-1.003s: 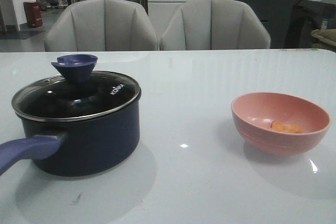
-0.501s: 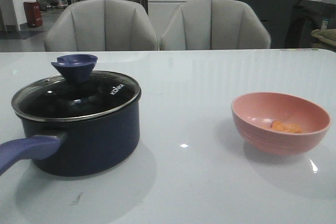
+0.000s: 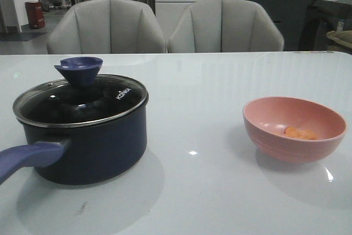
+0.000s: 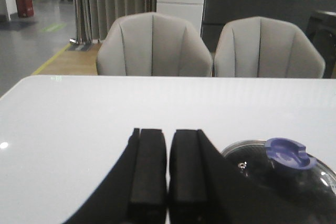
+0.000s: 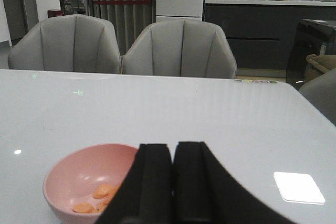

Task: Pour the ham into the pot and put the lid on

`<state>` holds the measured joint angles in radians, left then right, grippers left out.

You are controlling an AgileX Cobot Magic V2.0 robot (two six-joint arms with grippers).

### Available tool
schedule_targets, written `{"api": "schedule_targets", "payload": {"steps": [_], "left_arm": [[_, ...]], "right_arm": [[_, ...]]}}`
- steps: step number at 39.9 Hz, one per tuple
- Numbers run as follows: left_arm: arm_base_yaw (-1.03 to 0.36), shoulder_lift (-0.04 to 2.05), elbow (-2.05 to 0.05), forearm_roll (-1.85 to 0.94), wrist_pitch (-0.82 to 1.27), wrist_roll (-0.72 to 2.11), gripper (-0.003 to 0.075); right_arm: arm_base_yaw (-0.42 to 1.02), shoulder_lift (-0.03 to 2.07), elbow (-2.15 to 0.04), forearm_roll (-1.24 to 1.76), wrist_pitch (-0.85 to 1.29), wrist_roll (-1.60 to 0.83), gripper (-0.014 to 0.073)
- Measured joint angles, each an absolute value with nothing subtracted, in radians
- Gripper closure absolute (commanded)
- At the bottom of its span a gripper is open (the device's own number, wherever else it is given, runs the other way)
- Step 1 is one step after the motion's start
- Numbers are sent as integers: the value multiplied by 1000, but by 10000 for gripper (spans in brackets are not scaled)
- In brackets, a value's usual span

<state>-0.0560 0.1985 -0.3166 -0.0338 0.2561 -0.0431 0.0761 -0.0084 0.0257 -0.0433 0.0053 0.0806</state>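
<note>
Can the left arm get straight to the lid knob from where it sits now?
Probably yes. The left tool is shut and empty, with the lid on the pot just beside it. Nothing stands between it and the blue knob; it must open first.

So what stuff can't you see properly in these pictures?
- Inside of the pot: front view, the dark glass lid hides it.
- End of the pot's handle: front view, cut off by the left edge.
- Part of the ham and pink bowl: right wrist view, the right gripper covers them.
- Near part of the lid: left wrist view, behind the left gripper.
</note>
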Motion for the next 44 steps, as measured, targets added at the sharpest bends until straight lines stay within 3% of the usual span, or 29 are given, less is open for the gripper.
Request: {"api": "schedule_targets", "payload": {"steps": [19,23,32,44], "left_arm": [[-56,345,-331,-38,274,-43,592],[-56,352,-331,-38,276,-43,521],[-56,352,-331,-38,278,-43,242],[-56,352,-331,-42,282,-43,227]], "right_arm": [[76,-8,26,-43,5,81,452],[76,-8,26,-43,5,81,452],[76,-8,26,-43,5,81,452],[76,-8,26,-43,5,81,452]]}}
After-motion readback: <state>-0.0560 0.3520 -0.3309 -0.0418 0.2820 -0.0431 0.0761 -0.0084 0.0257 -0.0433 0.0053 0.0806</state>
